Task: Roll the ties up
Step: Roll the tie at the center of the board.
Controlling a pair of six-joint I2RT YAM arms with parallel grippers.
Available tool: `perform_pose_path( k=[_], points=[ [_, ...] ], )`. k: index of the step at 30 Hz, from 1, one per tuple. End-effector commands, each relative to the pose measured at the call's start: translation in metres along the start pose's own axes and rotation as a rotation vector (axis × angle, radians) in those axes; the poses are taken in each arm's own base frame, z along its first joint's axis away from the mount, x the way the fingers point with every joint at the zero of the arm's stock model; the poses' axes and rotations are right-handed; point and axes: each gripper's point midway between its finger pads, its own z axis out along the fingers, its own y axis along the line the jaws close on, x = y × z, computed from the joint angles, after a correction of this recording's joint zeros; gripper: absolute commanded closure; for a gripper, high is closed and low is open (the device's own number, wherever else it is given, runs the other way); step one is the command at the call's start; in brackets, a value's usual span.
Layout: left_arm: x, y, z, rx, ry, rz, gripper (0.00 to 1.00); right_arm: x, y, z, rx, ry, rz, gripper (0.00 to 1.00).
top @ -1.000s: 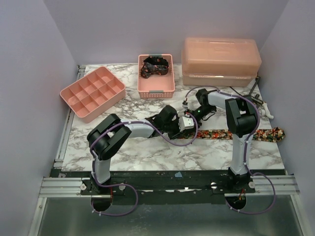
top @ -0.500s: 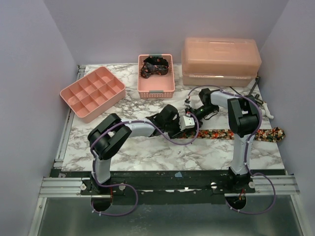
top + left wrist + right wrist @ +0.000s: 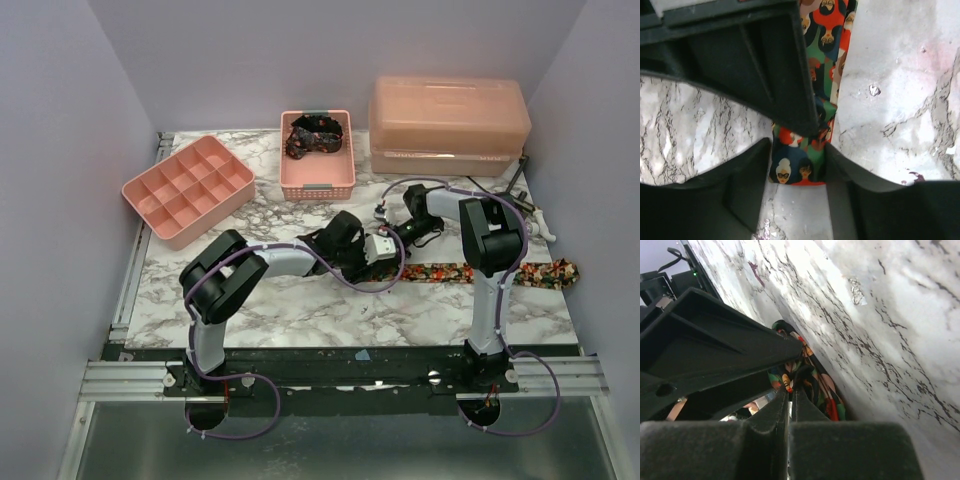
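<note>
A long printed tie (image 3: 490,272), flecked red, orange and green, lies flat across the right of the marble table (image 3: 300,310). Its left end is where the two grippers meet. My left gripper (image 3: 392,255) is open, and the tie's end (image 3: 827,55) lies between its fingers (image 3: 747,185), filling the gap. My right gripper (image 3: 397,238) comes in from the back; its black finger fills the upper left of the left wrist view. In the right wrist view the right gripper (image 3: 791,390) is shut, its tips pinching a raised fold of the tie (image 3: 812,375).
A pink basket (image 3: 317,185) at the back middle holds a second, dark tie (image 3: 315,133), bundled. A divided pink tray (image 3: 187,188) sits at the back left. A lidded pink box (image 3: 448,125) stands at the back right, with loose cables (image 3: 520,190) beside it.
My right gripper closed fully at the tie's end. My left gripper's jaws have widened around the tie's end. The tie on the table has not moved.
</note>
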Motion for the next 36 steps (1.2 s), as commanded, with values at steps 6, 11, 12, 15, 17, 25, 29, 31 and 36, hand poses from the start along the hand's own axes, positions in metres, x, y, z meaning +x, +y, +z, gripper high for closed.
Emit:
perform_pose_path(
  k=[6, 11, 12, 15, 17, 25, 29, 31, 36],
  points=[
    [0.013, 0.004, -0.028, 0.019, -0.151, -0.07, 0.32, 0.012, -0.026, 0.004, 0.026, 0.033, -0.058, 0.99],
    [0.01, -0.004, -0.018, 0.056, -0.168, -0.036, 0.24, 0.012, -0.023, 0.005, -0.007, 0.033, -0.059, 0.99],
    [0.01, -0.006, -0.015, 0.062, -0.166, -0.025, 0.22, 0.011, -0.023, 0.005, -0.009, 0.032, -0.059, 0.99],
    [0.009, -0.008, -0.007, 0.059, -0.161, 0.014, 0.2, 0.011, -0.022, 0.005, -0.01, 0.034, -0.057, 0.99],
    [0.009, -0.005, -0.001, 0.046, -0.153, 0.02, 0.2, 0.01, -0.021, 0.004, -0.014, 0.035, -0.059, 0.99],
    [-0.001, -0.006, 0.018, 0.052, -0.13, 0.035, 0.27, 0.003, -0.013, 0.003, -0.044, 0.016, -0.049, 0.99],
    [0.005, -0.01, 0.025, 0.054, -0.091, 0.032, 0.35, -0.001, -0.008, 0.001, -0.057, 0.006, -0.055, 0.99],
    [0.015, -0.01, 0.026, 0.049, -0.051, 0.032, 0.41, -0.002, -0.003, -0.001, -0.071, 0.006, -0.054, 0.99],
    [0.046, -0.014, 0.017, 0.037, 0.043, 0.053, 0.64, -0.001, 0.01, -0.01, -0.082, 0.01, -0.063, 0.99]
  ],
)
